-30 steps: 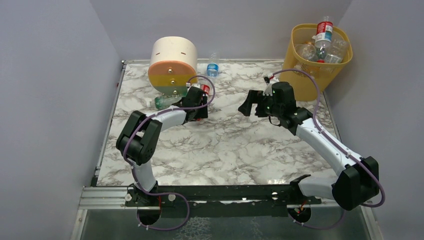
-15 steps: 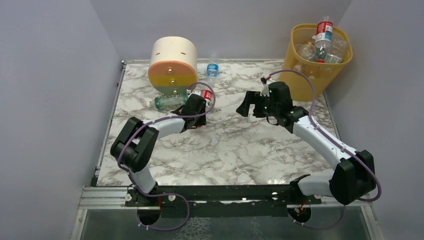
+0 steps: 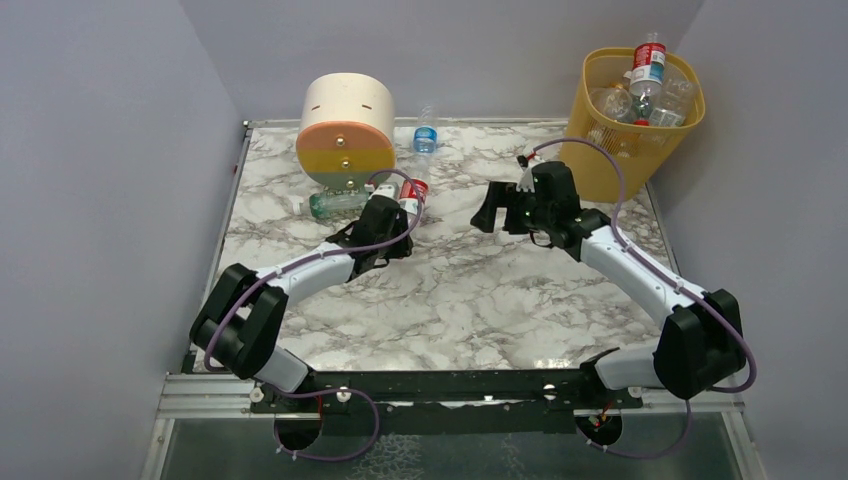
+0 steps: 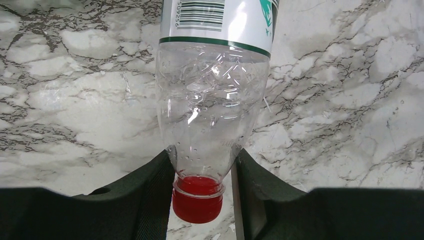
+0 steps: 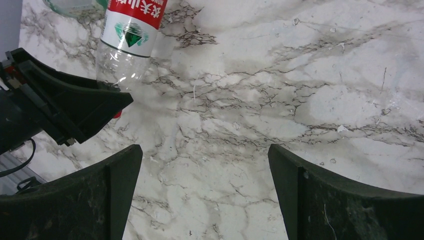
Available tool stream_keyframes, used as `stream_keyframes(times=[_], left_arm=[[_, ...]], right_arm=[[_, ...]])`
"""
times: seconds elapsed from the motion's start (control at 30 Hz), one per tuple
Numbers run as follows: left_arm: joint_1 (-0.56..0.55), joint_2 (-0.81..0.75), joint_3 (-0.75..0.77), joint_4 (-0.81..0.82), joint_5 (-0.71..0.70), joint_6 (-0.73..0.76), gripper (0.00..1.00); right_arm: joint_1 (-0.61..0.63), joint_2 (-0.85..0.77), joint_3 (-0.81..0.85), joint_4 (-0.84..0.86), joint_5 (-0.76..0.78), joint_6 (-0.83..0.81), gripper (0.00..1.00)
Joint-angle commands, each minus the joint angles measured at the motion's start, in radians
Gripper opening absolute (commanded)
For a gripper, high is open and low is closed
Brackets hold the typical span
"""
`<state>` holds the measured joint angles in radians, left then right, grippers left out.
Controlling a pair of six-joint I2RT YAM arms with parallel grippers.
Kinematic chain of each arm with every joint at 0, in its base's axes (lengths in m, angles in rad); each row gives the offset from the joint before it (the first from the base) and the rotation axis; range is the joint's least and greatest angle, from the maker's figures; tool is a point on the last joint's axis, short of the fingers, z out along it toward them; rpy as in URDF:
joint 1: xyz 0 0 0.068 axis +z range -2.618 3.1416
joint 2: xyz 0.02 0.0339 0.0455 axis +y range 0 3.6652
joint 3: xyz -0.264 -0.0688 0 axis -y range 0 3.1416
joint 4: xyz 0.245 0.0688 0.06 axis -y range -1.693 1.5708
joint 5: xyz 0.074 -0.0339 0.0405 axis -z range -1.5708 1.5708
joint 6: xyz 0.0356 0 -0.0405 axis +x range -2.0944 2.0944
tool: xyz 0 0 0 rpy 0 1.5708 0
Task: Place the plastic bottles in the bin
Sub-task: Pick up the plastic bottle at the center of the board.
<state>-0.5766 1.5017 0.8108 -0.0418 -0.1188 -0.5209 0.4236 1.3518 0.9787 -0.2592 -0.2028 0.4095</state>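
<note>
Clear bottle (image 4: pixel 210 100), clenched at its neck in my left gripper (image 4: pixel 204 170), points straight away from it; the bin (image 3: pixel 655 140) stands well off to my right.

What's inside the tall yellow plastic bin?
Tall yellow plastic bin holds several clear plastic bottles; a red-labelled bottle sticks above its rim. Lower layers are covered.

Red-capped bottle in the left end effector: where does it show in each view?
Top external: red-capped bottle left of centre, at the lower right of the round drawer unit.
Left wrist: centre, cap at the bottom.
Right wrist: top left corner.
Shared landmark: the left end effector, clamped on its neck.
</note>
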Motion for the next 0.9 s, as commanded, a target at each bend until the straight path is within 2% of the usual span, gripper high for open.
stream_keyframes(times=[0.0,0.87], left_arm=[[-0.006,-0.033,-0.022,0.022,0.03,-0.016,0.37],[-0.005,-0.105,-0.056,0.014,0.031,-0.021,0.37]], right_arm=[[0.003,0.014,0.049,-0.001,-0.013,-0.015,0.99],[0.003,0.019,0.051,0.0,-0.042,0.006,1.0]])
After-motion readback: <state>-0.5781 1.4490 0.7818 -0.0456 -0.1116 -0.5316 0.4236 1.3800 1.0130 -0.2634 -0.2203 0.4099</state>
